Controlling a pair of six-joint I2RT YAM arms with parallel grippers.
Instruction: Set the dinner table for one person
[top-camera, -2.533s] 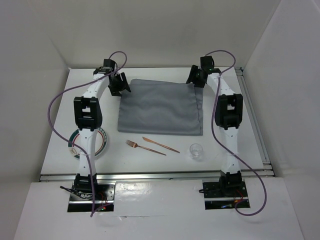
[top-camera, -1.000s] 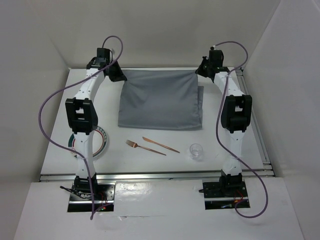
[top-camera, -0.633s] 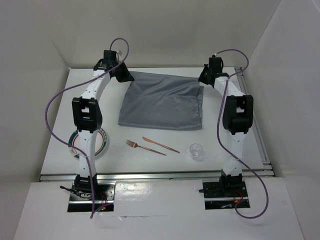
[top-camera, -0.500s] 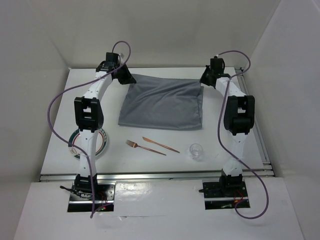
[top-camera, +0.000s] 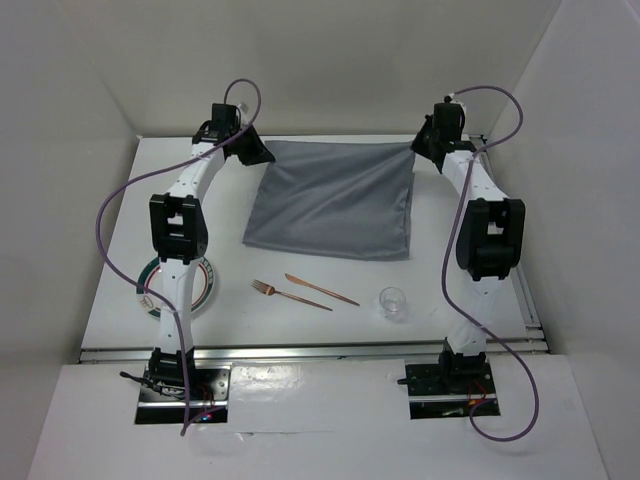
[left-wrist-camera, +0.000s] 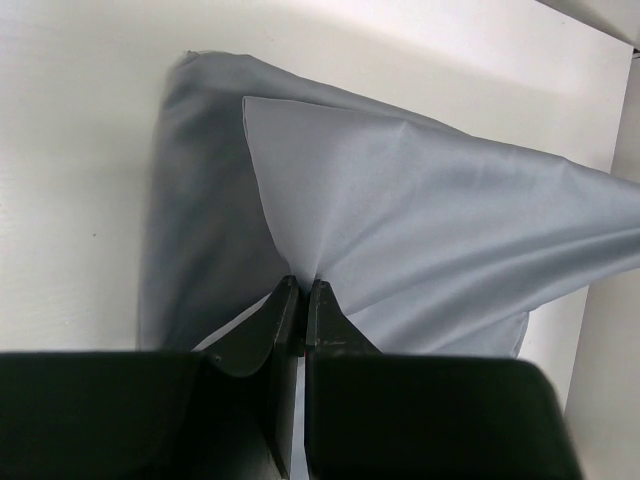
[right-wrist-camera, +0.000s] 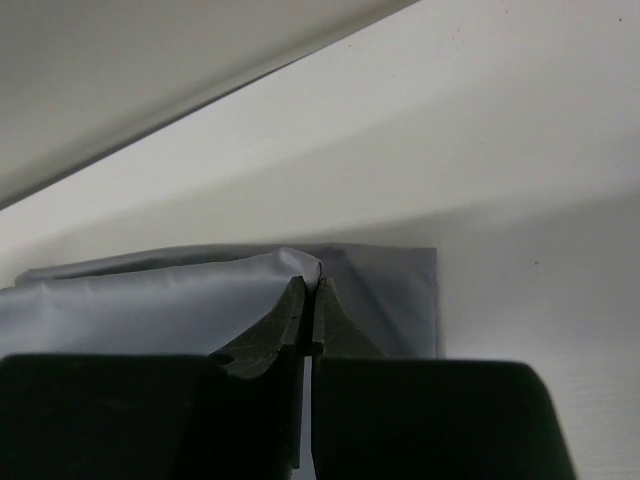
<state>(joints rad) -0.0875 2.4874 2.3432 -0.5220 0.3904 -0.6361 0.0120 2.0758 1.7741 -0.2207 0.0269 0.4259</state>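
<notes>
Dinner table (top-camera: 300, 325): flat, white, metal rail on its edges.

Cloth (top-camera: 335, 200): grey, rectangular. It spans from the left gripper (left-wrist-camera: 303, 285) to the right gripper (right-wrist-camera: 311, 283). Each far corner is pinched between that gripper's closed fingers and raised. The near edge lies on the table.

Plate (top-camera: 204, 283): round, green-banded rim, flat, well back from the left gripper towards its base.

Fork (top-camera: 278, 293) and knife (top-camera: 322, 290): copper-coloured, side by side, just beyond the cloth's near edge, well apart from both grippers.

Glass (top-camera: 394, 302): clear, upright, well back from the right gripper.
</notes>
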